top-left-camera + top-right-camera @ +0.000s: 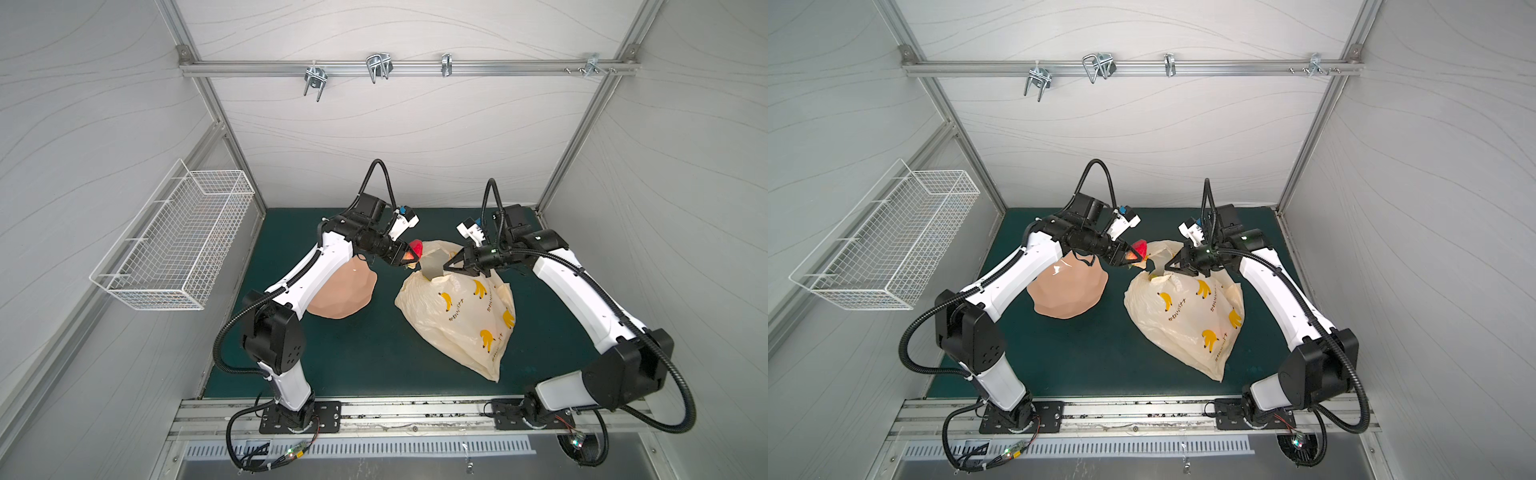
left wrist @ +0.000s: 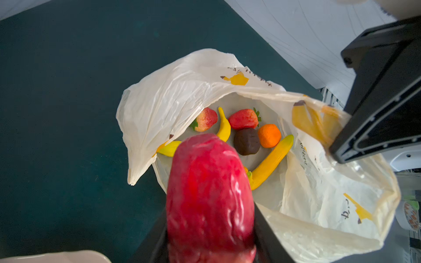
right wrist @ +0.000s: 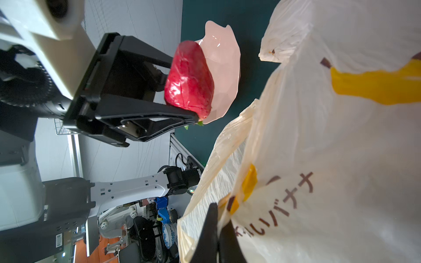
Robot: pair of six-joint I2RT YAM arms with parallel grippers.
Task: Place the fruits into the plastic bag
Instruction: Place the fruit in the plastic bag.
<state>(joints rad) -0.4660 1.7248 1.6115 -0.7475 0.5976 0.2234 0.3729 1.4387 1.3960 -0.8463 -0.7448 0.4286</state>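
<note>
While the left arm [image 1: 307, 274] extends from 7 o'clock, its left gripper [image 1: 409, 258] pinches a red strawberry [image 2: 209, 193] at the open mouth of the plastic bag [image 1: 461, 320], which lies toward 3 o'clock on the mat [image 1: 374, 357]. The right arm [image 1: 582, 291] extends from 4 o'clock, the right gripper [image 1: 449, 266] clamped on the bag's raised rim. A pink plate [image 1: 345, 295] sits at 9 o'clock, partly under the left arm. Inside the bag: three bananas [image 2: 271, 159], two strawberries [image 2: 243, 118], one orange [image 2: 269, 136], one brown lump [image 2: 246, 141].

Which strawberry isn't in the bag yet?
The red strawberry clamped in the left gripper, at the mouth of the bag. The other two strawberries lie inside, flanking a banana.
</note>
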